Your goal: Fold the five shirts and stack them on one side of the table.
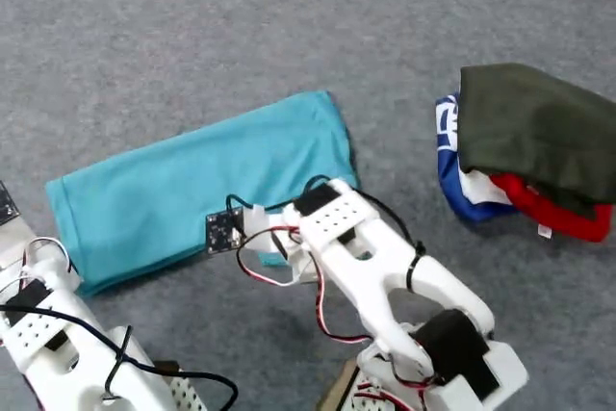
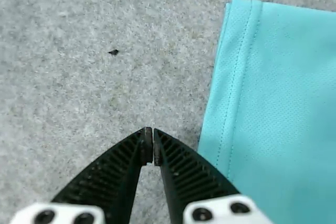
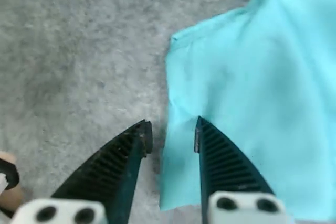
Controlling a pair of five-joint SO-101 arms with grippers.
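In the high view, a long teal shirt (image 1: pixel 192 190) of thin, smooth fabric lies flat as a folded band on the grey felt-like table (image 1: pixel 192 36), running slantwise from the left side toward the middle. Well apart from it, at the right side of the table, sits a pile of folded clothes: a dark olive-green shirt (image 1: pixel 539 132) on top, a red shirt (image 1: pixel 563 218) under it, and a blue-and-white shirt (image 1: pixel 450 175) at the bottom. The white right arm (image 1: pixel 385 286) stretches from the near edge to the teal shirt's near edge. The white left arm (image 1: pixel 58 344) sits at the near left corner, just beside the shirt's left end.

In the left wrist view, the left gripper (image 2: pixel 148 148) has its black ribbed fingers pressed together at the tips with nothing between them. It hangs over bare table (image 2: pixel 79 87), just beside the stitched hem of the teal shirt (image 2: pixel 273 103). A small dark speck (image 2: pixel 113 52) lies on the table farther off.

In the right wrist view, the right gripper (image 3: pixel 172 135) stands narrowly parted. One finger is over the table (image 3: pixel 79 51) and the other over the teal shirt (image 3: pixel 252 77), and the shirt's loose edge runs through the gap between them.
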